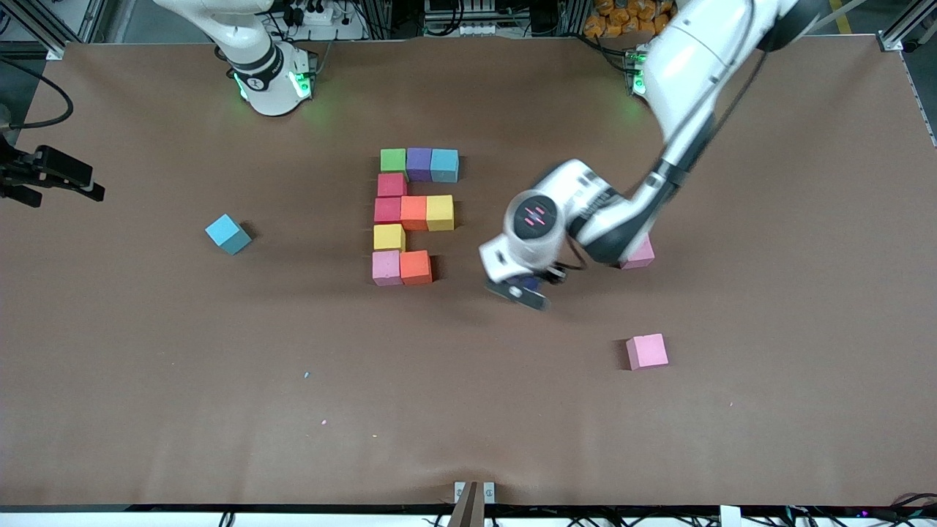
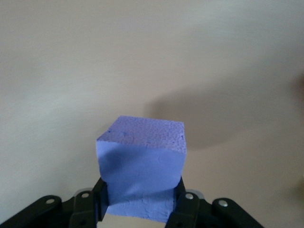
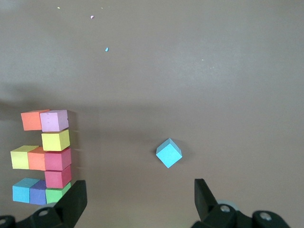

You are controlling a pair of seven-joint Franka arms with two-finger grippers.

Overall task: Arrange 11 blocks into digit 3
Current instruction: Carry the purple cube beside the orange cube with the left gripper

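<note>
We have the left pincer (image 2: pixel 140 209) clenched on a purple block (image 2: pixel 141 164), hanging over the desk (image 1: pixel 146 366) at about four o'clock from the digit 3 (image 1: pixel 410 216), presumably because its nearest row holds only two cubes and lacks a third. Our right pincer (image 3: pixel 137 199) waits released above the desk, over a loose light blue block (image 3: pixel 168 153).

Brown table (image 1: pixel 146 380); aluminium frame rails (image 1: pixel 44 29) at the corners.
</note>
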